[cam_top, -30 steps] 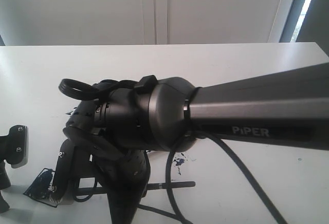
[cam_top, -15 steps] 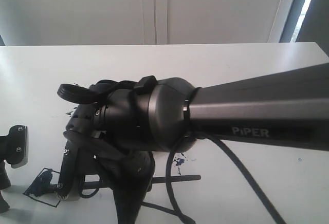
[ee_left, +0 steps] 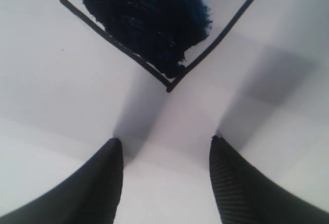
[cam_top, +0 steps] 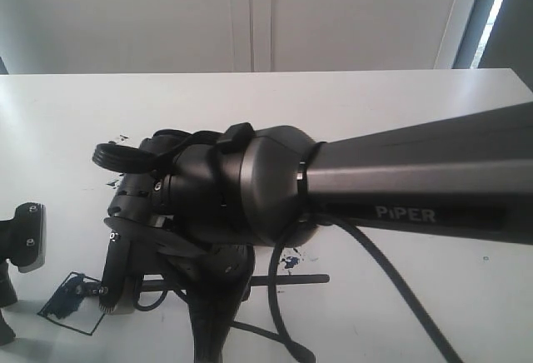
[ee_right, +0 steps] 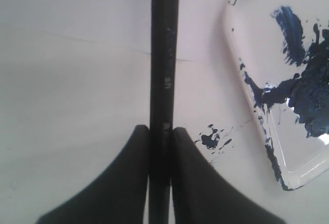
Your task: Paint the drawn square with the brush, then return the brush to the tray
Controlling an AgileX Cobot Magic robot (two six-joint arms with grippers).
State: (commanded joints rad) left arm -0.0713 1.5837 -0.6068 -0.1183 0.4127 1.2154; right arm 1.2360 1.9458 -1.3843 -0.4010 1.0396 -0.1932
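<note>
L pincer (ee_left: 165,142) sits low over the desk (cam_top: 400,113), its black ribbed fingers apart w/ nothing btwn them. Just ahead of the tips lies a corner of the square (ee_left: 149,23): thin black outline, inside smeared w/ thick dark-blue paint, white left along the edges. R arm (cam_top: 416,180) reaches in from the right across the middle of the ext. view, wrist bent down to the near-left of the desk, close by the square. R pincer (ee_right: 160,131) is clamped on the brush (ee_right: 164,54), a finger pressing each side of the shaft. Brush is a long, thin, round black stick w/ faint pale print; its free end pokes out rightward, low and approx level, tip in view below the arm. A black cable (cam_top: 379,266) loops under the arm. Tray (ee_right: 257,34) shows only in R wrist view, near the brush but not touching: shallow, glossy white, rounded corner, blue-black blotches. Small paint specks (ee_right: 209,141) dot the desk btwn the two. Desk is flat matte white. Beyond it, a white panelled wall (cam_top: 125,13), w/ a window strip (cam_top: 500,5) far right.
</note>
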